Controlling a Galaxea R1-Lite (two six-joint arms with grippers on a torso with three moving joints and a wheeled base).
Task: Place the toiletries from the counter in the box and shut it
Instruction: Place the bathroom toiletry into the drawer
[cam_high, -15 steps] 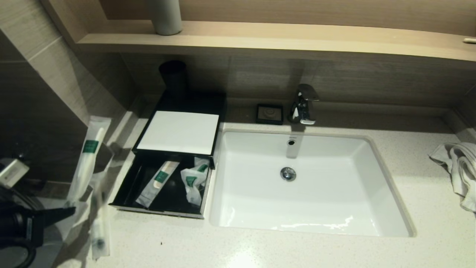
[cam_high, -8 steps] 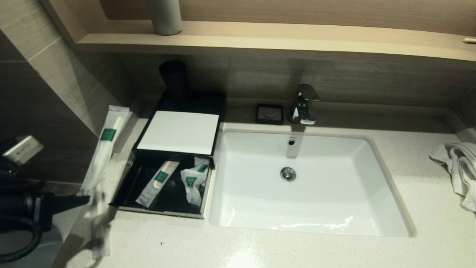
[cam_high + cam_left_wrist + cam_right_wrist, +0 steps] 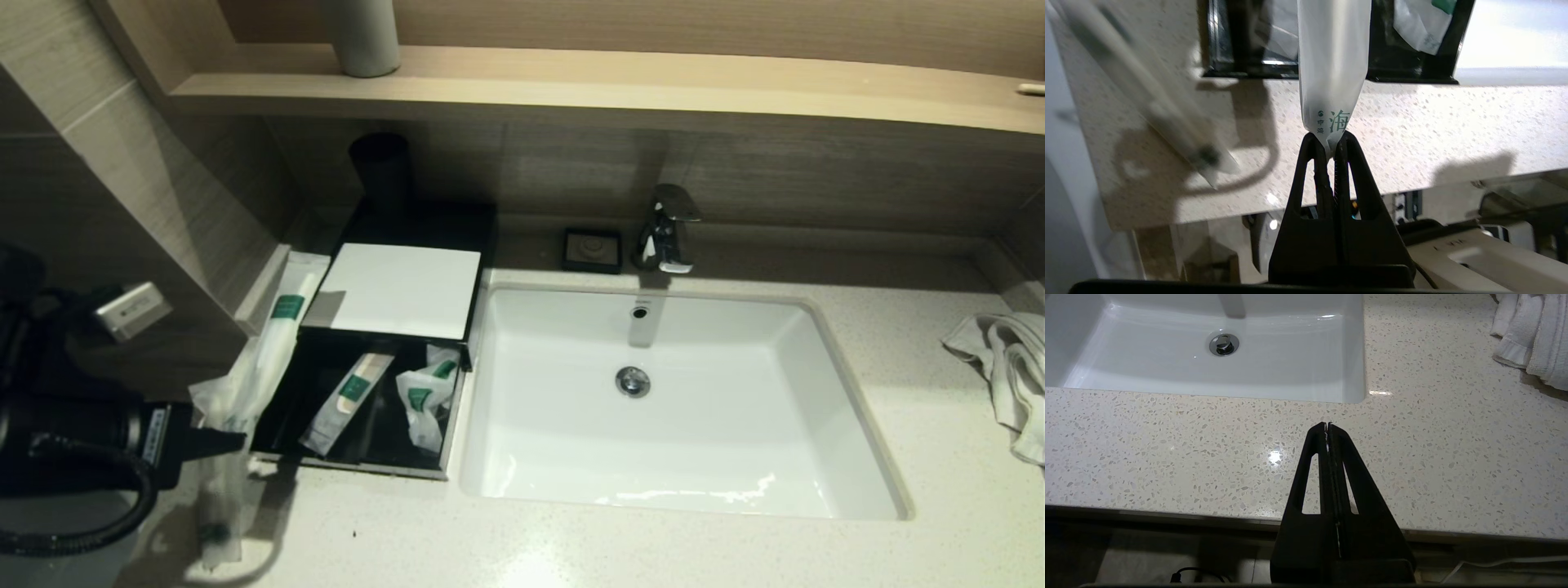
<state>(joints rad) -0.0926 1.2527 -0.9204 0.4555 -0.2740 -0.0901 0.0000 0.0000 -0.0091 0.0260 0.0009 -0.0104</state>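
My left gripper (image 3: 239, 441) (image 3: 1331, 142) hangs at the front left corner of the box, shut on the end of a long toiletries sachet (image 3: 276, 347) (image 3: 1333, 61). That sachet slants up over the left rim of the open drawer (image 3: 351, 465) towards the white top panel (image 3: 396, 290). Inside the drawer lie a long sachet (image 3: 347, 400) and a short pouch (image 3: 424, 396). Another long sachet (image 3: 219, 510) (image 3: 1167, 110) lies on the counter (image 3: 571, 547) near its left front edge. My right gripper (image 3: 1327, 425) is shut and empty above the counter's front edge, before the sink.
The white sink basin (image 3: 678, 482) fills the middle, with a chrome tap (image 3: 668, 229) behind it. A small black dish (image 3: 592, 249) sits by the tap and a black cup (image 3: 380, 171) behind the box. A white towel (image 3: 1008, 367) lies far right. A wooden shelf (image 3: 571, 82) overhangs the back.
My left gripper has moved right and towards the drawer, carrying the long sachet. The sachet's upper end has swung from beside the wall to over the box's left edge.
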